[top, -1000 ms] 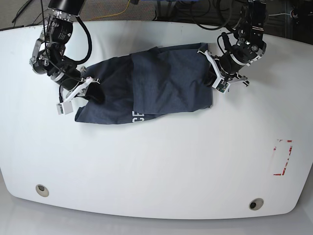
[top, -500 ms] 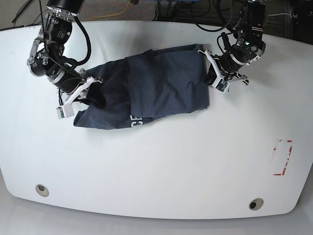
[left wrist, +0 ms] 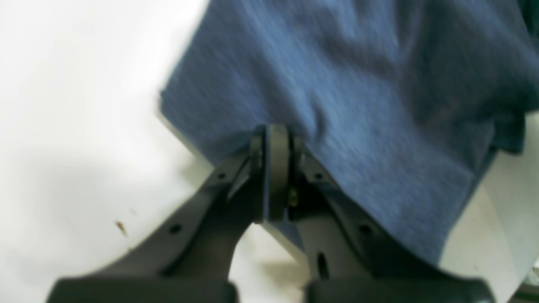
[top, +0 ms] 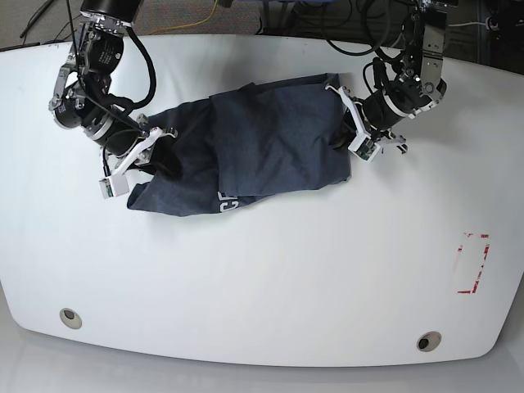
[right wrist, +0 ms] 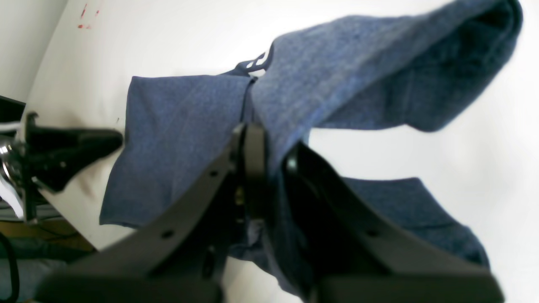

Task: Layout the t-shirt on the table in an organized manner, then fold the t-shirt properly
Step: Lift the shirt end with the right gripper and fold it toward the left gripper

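Both sets of fingers (left wrist: pixel 276 139) (right wrist: pixel 269 151) stay clamped shut on the t-shirt (top: pixel 262 143); your left end has shifted inward, bunching it; layout on the tabletop (top: pixel 270 278) remains unfinished.

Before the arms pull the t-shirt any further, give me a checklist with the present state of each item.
1. Left gripper shut on the t-shirt edge: ok.
2. Right gripper shut on the cloth: ok.
3. T-shirt spread flat: not ok, one layer is folded over another, white lettering only partly showing.
4. Cloth fully on the table: not ok, the part in the right gripper is held up off it.
5. Red tape outline apart from the shirt: ok.
6. Which parts of the shirt are gripped: cannot tell.
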Controlling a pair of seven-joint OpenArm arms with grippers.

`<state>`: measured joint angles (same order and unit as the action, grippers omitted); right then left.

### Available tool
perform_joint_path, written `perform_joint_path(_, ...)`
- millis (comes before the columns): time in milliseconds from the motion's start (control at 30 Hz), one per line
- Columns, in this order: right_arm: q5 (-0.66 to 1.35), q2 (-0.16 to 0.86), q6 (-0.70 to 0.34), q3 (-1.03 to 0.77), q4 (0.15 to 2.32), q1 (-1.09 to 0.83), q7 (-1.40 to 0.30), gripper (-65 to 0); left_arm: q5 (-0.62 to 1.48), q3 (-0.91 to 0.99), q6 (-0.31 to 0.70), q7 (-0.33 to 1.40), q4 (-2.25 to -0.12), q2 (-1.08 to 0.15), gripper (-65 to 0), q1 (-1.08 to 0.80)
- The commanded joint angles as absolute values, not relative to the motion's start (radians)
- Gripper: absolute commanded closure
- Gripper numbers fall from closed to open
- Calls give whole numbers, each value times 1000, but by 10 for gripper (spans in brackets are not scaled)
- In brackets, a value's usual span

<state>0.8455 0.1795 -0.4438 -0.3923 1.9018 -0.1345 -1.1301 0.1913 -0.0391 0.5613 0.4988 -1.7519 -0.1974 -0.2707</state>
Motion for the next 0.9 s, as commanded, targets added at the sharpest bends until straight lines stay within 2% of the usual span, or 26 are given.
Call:
perform_joint_path(0,871,191,-446,-397,1919,-122,-1106,0,200,-38,562,473,-1762,-200,0,-260)
perform_joint_path(500,872,189,-446,-395,1919,-122,-1106,0,202,-62,565,473,-1537,-200,0,-189)
perform_joint_path(867,869,185,-446,-298,1939,-117,-1099,0,202,-76,565,473,-1497,-203,0,-179)
